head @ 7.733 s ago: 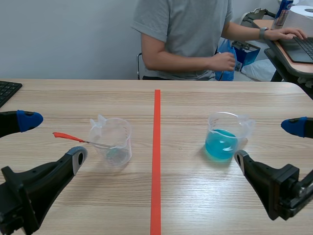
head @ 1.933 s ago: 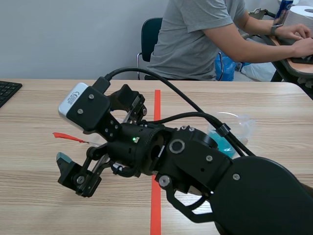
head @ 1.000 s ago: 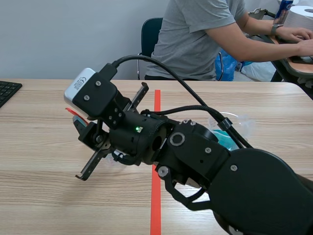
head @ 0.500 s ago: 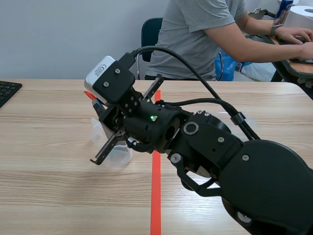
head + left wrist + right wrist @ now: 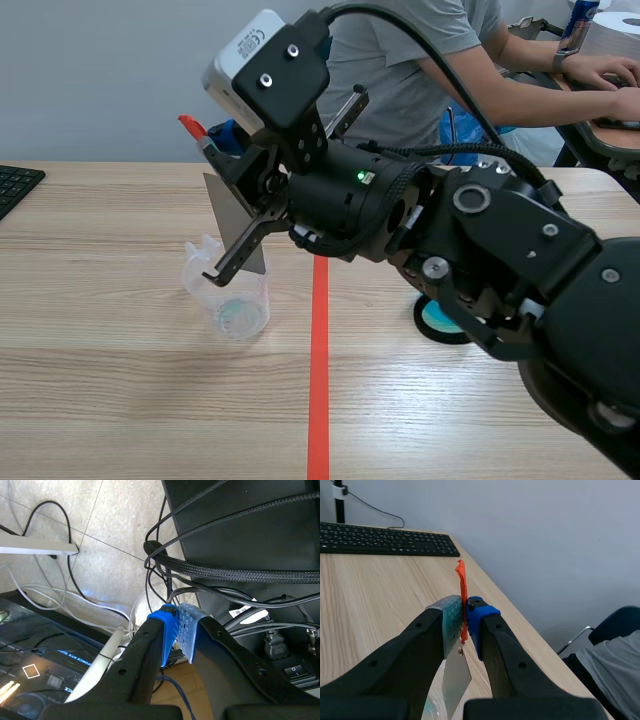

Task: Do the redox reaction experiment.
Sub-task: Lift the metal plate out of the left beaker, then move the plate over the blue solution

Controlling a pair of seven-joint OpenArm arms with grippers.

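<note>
**Right arm holds metal strip over the clear beaker**

At the far left edge of the scene view, a black computer keyboard (image 5: 14, 186) lies on the light wooden table (image 5: 120, 400). Left of centre stands a clear plastic beaker (image 5: 232, 300) with a pour spout and a faint bluish trace at its bottom.

Just above it hangs a thin grey metal strip (image 5: 230, 215), with an orange-red tape tab (image 5: 188, 125) at its upper end. Its lower corner comes down about level with the beaker's rim; whether they touch cannot be told.

The right gripper (image 5: 215, 140) is clamped on the tab. In the right wrist view the tab pokes out past the fingertips and the strip hangs down between the fingers.

The black right arm (image 5: 480, 260) comes in from the right of the frame, raised. It reaches across the orange-red tape line (image 5: 318, 400), with its wrist camera uppermost.

Low and right of centre, a second clear beaker of blue liquid (image 5: 440, 316) is mostly hidden behind the arm. At the upper right sits a person in a grey shirt (image 5: 400, 60).

The left gripper (image 5: 178, 630) shows only in the left wrist view. Its blue pads are pressed together on nothing, above a floor strewn with cables.
</note>
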